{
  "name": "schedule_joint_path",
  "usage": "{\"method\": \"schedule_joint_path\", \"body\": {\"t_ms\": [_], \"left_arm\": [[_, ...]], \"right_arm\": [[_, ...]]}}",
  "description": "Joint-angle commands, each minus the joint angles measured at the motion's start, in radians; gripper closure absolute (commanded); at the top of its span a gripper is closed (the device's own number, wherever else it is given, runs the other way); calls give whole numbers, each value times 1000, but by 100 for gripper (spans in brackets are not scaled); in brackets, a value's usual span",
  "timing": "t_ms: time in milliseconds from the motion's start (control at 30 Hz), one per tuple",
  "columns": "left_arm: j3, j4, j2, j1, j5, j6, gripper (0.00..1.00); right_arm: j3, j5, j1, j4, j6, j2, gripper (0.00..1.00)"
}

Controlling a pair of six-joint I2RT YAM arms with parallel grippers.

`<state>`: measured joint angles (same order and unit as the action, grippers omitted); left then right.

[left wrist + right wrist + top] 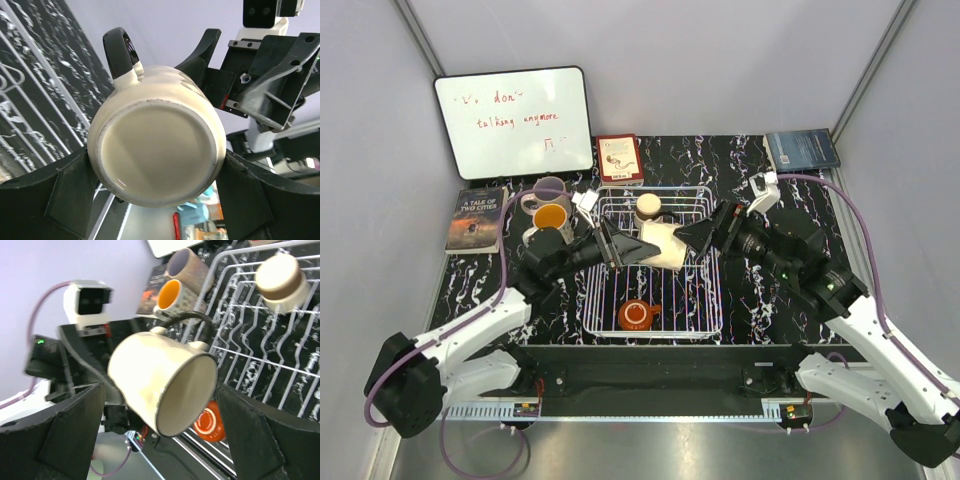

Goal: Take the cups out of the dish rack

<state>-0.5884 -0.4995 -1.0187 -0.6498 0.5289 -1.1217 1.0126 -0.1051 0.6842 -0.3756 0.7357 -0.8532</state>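
Hanging above dish rack: cream mug

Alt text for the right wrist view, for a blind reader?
A cream ceramic mug with a black handle hangs sideways, mouth toward the camera, inside the open right claw, gripped from behind by the left claw. Behind it, the white wire dish rack holds a squat orange-red mug and a brown-banded cream mug.

I'm in a lab test booth, not a home: plain pale panel walls w/ metal corner posts, my 2 arms bolted to a slotted rail, purple cables loose, a whiteboard & books on a black marbled tabletop.
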Motion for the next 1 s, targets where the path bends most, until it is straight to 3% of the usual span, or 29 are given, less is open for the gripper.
{"method": "schedule_joint_path", "body": {"t_ms": [0,333,800,967], "left_arm": [[-4,-353,-43,12,108,-107,100],[-16,-470,-116,13,154,-165,100],[-21,-530,-164,13,212,-205,100],[-22,-539,-176,13,226,-210,100]], "right_arm": [[-8,-82,-6,133,24,16,0],[-9,-228,-6,213,47,-46,6],[4,-292,-6,257,45,-99,35],[0,-335,-6,282,59,-124,38]]}}
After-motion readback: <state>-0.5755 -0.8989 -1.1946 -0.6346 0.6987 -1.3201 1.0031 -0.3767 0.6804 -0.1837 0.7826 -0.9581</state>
